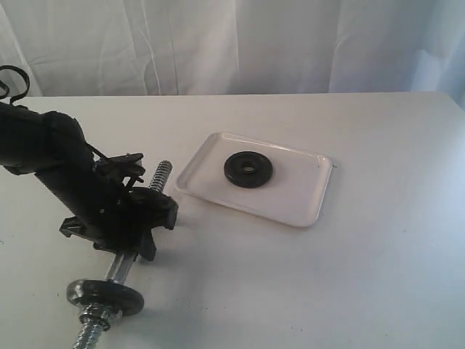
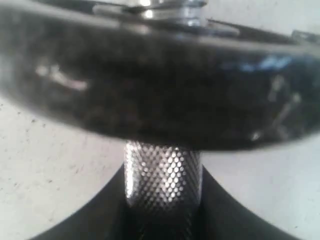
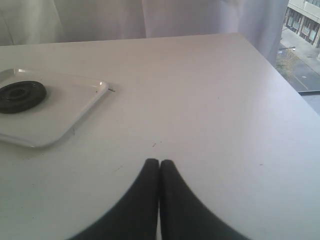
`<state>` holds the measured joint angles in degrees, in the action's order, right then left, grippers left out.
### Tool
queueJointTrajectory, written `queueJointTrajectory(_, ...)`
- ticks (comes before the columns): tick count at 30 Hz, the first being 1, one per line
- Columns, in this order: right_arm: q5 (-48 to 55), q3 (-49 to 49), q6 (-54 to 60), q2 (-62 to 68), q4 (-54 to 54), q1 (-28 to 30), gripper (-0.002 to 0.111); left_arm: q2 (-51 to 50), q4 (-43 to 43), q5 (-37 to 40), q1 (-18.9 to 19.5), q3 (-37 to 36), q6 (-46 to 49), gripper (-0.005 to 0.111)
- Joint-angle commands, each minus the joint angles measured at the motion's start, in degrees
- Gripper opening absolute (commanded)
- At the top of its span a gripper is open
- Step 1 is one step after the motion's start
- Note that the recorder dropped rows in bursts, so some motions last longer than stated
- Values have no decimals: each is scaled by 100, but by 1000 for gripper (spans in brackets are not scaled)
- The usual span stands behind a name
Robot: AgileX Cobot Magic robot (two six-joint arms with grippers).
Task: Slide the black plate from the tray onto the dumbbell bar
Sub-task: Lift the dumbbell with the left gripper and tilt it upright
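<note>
The black plate point(image 1: 248, 169) lies flat in the middle of the white tray point(image 1: 290, 200); the right wrist view shows the black plate point(image 3: 21, 96) and the tray point(image 3: 60, 120) too. The dumbbell bar point(image 1: 161, 175) is held over the table at the left, one threaded end pointing toward the tray, with a black disc point(image 1: 106, 296) near its other end. My left gripper point(image 1: 142, 218) is shut on the bar's knurled middle point(image 2: 162, 172), the disc point(image 2: 160, 85) filling that view. My right gripper point(image 3: 159, 163) is shut on nothing, above bare table, out of the exterior view.
A white curtain point(image 1: 232, 43) hangs behind the white table point(image 1: 378, 276). The table's right edge point(image 3: 280, 75) runs close to a window in the right wrist view. The left arm point(image 1: 51, 156) reaches in from the left.
</note>
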<state>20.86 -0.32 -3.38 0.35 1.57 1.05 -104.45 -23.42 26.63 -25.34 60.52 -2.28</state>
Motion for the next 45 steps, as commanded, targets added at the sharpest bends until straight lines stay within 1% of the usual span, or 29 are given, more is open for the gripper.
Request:
queueJointTrajectory(1,-79,32,-8,-35,11,47,0,291,920,409,4,69,-396,0)
queueJointTrajectory(4,-79,32,-8,-35,11,47,0,315,1572,514,4,69,-450,0)
queueJointTrajectory(5,-79,32,-8,-35,11,47,0,343,1879,642,4,69,-240,0)
queueJointTrajectory(7,-79,32,-8,-35,11,47,0,353,2051,780,4,69,228,0)
queueJointTrajectory(9,-79,32,-8,-35,11,47,0,367,2060,727,4,69,318,0)
queueJointTrajectory(14,-79,32,-8,-35,11,47,0,695,2063,153,4,69,369,0)
queueJointTrajectory(16,-79,32,-8,-35,11,47,0,818,2063,89,4,69,426,0)
queueJointTrajectory(24,-79,32,-8,-35,11,47,0,922,2063,122,4,58,566,0)
queueJointTrajectory(37,-79,32,113,-35,11,47,0,1605,2063,188,4,47,727,0)
queueJointTrajectory(41,-79,32,101,-35,11,47,0,1758,2053,217,4,-123,727,0)
queueJointTrajectory(45,-79,32,101,-35,11,47,0,1934,2053,111,4,-478,727,0)
